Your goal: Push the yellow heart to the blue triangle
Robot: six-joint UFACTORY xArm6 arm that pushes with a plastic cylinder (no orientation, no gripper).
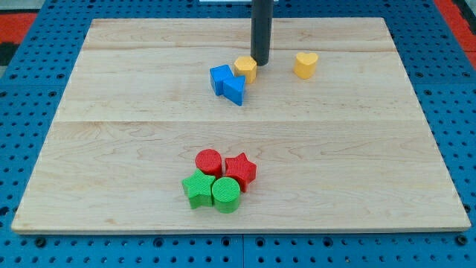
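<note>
The yellow heart (306, 65) lies near the view's top, right of centre. The blue triangle (234, 90) lies left of it, touching a blue cube (221, 78) and next to a yellow hexagon (245, 68). My tip (259, 62) stands just right of the yellow hexagon, between it and the yellow heart, about a block's width or more left of the heart and not touching it.
A red cylinder (209, 161), a red star (240, 170), a green star (198, 187) and a green cylinder (226, 193) cluster near the view's bottom centre. The wooden board (111, 149) lies on a blue pegboard surface.
</note>
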